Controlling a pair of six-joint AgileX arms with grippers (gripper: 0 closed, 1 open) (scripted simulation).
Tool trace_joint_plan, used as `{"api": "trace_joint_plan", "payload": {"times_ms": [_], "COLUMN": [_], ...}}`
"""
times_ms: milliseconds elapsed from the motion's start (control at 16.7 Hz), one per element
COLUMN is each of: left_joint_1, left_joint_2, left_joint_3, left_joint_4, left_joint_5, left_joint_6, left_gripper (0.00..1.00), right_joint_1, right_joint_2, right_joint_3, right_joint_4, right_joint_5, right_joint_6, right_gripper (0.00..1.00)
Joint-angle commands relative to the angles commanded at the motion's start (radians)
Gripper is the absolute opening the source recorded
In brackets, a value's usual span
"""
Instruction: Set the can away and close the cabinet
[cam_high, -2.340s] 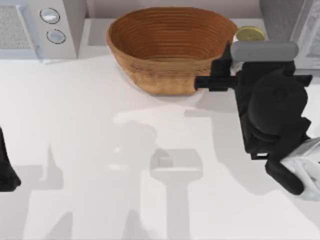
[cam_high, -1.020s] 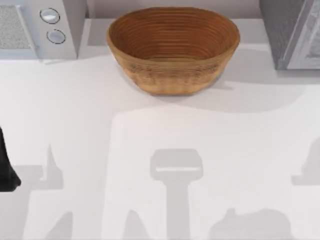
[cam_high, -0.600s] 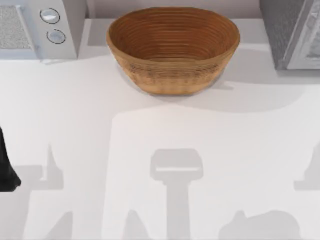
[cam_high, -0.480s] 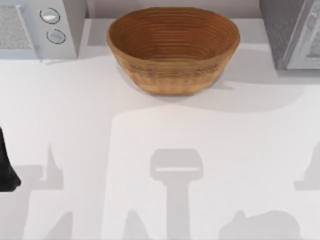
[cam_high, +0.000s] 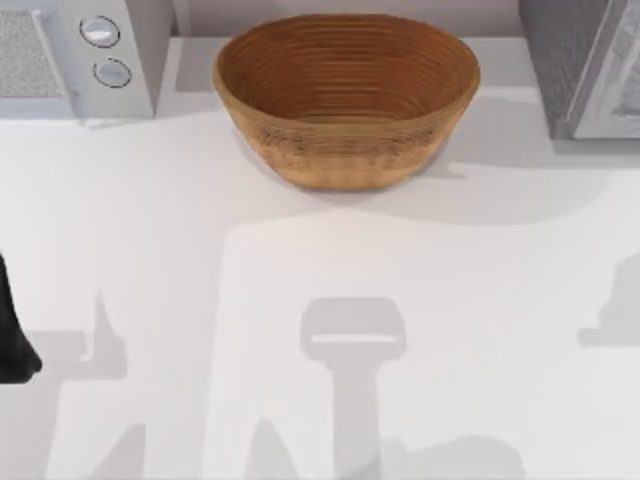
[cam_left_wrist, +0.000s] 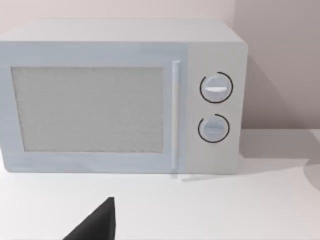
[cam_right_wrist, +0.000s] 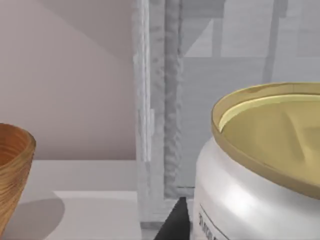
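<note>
Close up, the can (cam_right_wrist: 260, 170) sits just beside the cabinet (cam_right_wrist: 160, 100) edge.

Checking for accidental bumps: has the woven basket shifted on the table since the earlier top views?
No. The woven basket sits at the same spot beside the microwave.

Dull gold lid on the white can (cam_right_wrist: 260, 175) (dark print), ribbed brown basket (cam_high: 345, 95), pale grey microwave (cam_left_wrist: 120, 95).

left arm (cam_high: 14, 345) parked at table's left edge
</note>
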Motion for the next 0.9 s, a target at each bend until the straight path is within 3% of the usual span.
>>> {"api": "trace_joint_plan", "payload": {"times_ms": [900], "left_joint_1": [0.000], "left_joint_2": [0.000], "left_joint_3": [0.000], "left_joint_4": [0.000], "left_joint_5": [0.000], "left_joint_6": [0.000], "left_gripper": [1.00], "right_joint_1": [0.127], "right_joint_2": [0.920], "right_joint_3": [1.212], "right_joint_4": [-0.293], "right_joint_5": [0.135], "right_joint_6": [0.011], "right_gripper": [0.00]}}
